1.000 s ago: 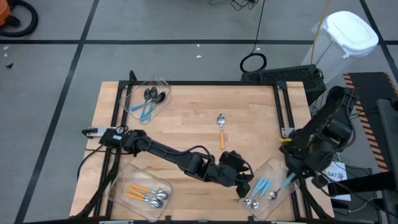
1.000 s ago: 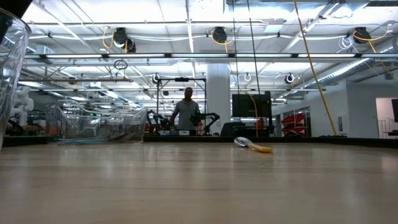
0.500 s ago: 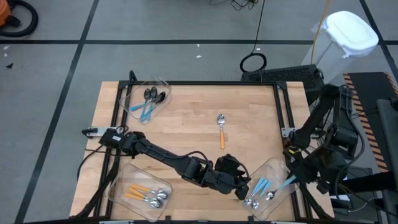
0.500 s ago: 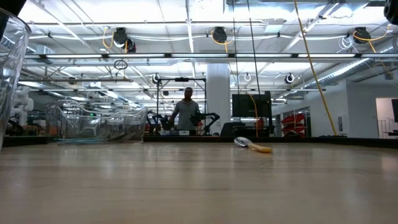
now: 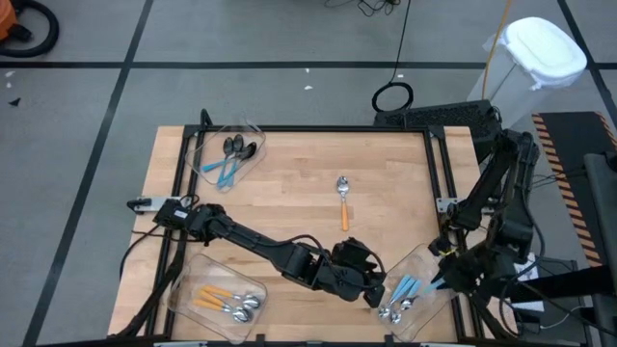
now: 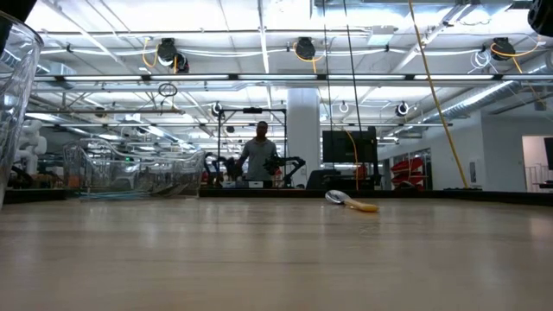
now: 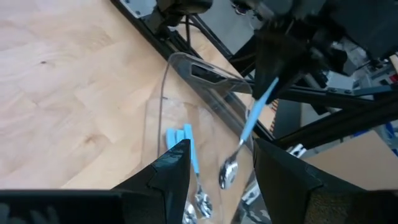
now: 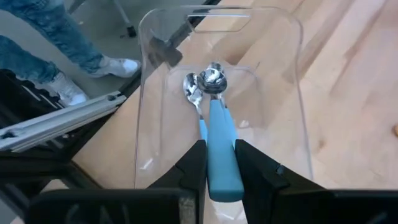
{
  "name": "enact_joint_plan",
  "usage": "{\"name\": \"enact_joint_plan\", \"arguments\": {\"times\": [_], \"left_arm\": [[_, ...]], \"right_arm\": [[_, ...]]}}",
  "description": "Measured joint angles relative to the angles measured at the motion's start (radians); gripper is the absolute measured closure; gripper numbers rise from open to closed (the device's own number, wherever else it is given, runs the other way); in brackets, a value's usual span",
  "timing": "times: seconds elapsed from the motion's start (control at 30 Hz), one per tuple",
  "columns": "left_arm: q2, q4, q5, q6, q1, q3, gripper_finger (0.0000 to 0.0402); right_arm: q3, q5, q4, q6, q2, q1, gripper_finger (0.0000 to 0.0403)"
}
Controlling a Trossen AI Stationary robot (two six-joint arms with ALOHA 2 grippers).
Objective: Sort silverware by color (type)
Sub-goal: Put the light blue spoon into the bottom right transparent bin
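Observation:
My right gripper (image 8: 221, 177) is shut on a silver spoon with a light-blue handle (image 7: 247, 134) and holds it over the clear bin (image 5: 421, 258) at the table's near right corner. In that bin lie other blue-handled silver spoons (image 5: 400, 294). My left gripper (image 7: 221, 171) hovers open at the bin's left side (image 5: 371, 287), with nothing between its fingers. One orange-handled spoon (image 5: 343, 202) lies flat on the wood at mid-table and also shows in the low view (image 6: 350, 201). My right gripper pinches the spoon's blue handle (image 8: 219, 140) between its two fingers, toward the handle's free end. The fingers slant down from the table's right side and lie along the spoon. The spoon's silver bowl (image 8: 214, 78) points down and away, clear of the bin's floor.
A clear bin with black-bowled, blue-handled spoons (image 5: 231, 156) stands at the far left. Another with orange-handled spoons (image 5: 227, 301) stands at the near left. A black frame (image 5: 439, 164) borders the table. A person stands in the room behind (image 6: 259, 155).
My right gripper has sunk toward the near-right bin with the blue-handled spoon and has rolled a little, staying shut on the handle. The orange-handled spoon at mid-table has not moved.

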Motion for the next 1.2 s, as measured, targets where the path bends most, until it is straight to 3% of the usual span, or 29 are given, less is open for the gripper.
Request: {"name": "enact_joint_plan", "arguments": {"times": [0.33, 0.83, 1.2], "left_arm": [[0.0, -0.01, -0.021, 0.002, 0.011, 0.0, 0.0229], [0.0, -0.009, -0.024, 0.002, 0.018, 0.0, 0.0229], [0.0, -0.008, -0.024, -0.002, 0.026, 0.0, 0.0229]], "right_arm": [[-0.155, 0.0, 0.257, -0.093, 0.0, -0.001, 0.0339], [-0.31, 0.002, 0.41, -0.109, 0.0, -0.059, 0.0338], [-0.352, 0.003, 0.468, -0.151, 0.0, -0.113, 0.0334]]}}
